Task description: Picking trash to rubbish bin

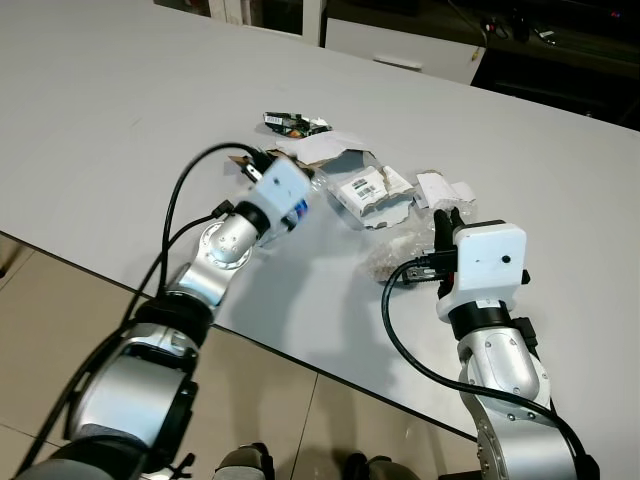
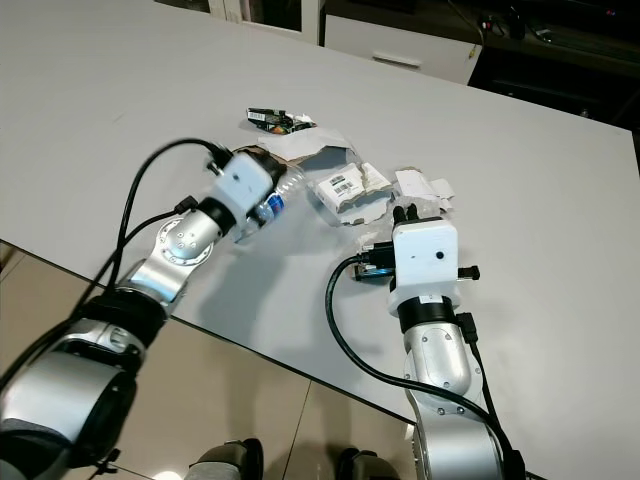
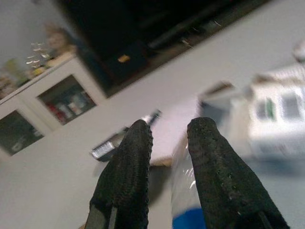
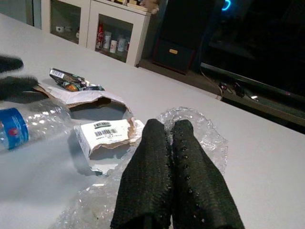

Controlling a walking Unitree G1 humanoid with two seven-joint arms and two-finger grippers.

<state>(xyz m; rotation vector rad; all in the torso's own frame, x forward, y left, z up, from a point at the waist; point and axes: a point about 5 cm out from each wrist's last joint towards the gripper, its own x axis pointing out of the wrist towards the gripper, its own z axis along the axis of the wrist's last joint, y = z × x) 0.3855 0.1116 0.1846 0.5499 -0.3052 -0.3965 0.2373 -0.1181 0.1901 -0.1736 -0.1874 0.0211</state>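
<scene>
Left pincer (image 3: 167,143) parted, above and beside clear bottle (image 4: 28,124) | right pincer (image 4: 169,138) closed empty over bubble wrap (image 4: 200,133) | trash pile mid-tabletop (image 1: 100,120), torn box (image 1: 375,195) at bottle's 3 o'clock | risk, judged: slick round bottle may roll or squirt free under an off-centre squeeze

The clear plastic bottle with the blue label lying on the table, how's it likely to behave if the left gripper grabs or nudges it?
The plastic bottle looks empty, so it is probably light. It lies on its side on the smooth table, so a nudge may roll it. Its thin clear wall will likely dent and slip between the left gripper fingers, which sit slightly apart beside it.
</scene>
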